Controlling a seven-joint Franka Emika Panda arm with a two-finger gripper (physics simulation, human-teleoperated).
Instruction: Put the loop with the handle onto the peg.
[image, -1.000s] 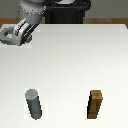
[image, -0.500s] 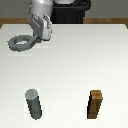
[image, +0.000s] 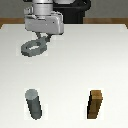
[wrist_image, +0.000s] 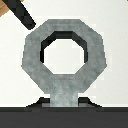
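The gripper (image: 45, 38) is closed on the short handle of the ring (image: 34, 47), holding it off the white table (image: 75, 65) with the hole lying roughly flat and sticking out toward the exterior view's left. In the wrist view the ring (wrist_image: 64, 52) fills the picture, its handle running back into the dark fingers at the frame's edge, so the grip looks firm, though how tightly it pinches cannot be told. The peg (image: 34, 104) stands upright on the table near the front, well apart from the ring and below it in the exterior view. The brown block (image: 95, 104) stands off to the exterior view's right, clear of the path. I judge the task to be in its carrying step: the ring is lifted and on the way, not yet above the peg. The next move calls for bringing the hole squarely over the peg's top, keeping the ring level, then lowering straight down before letting go.
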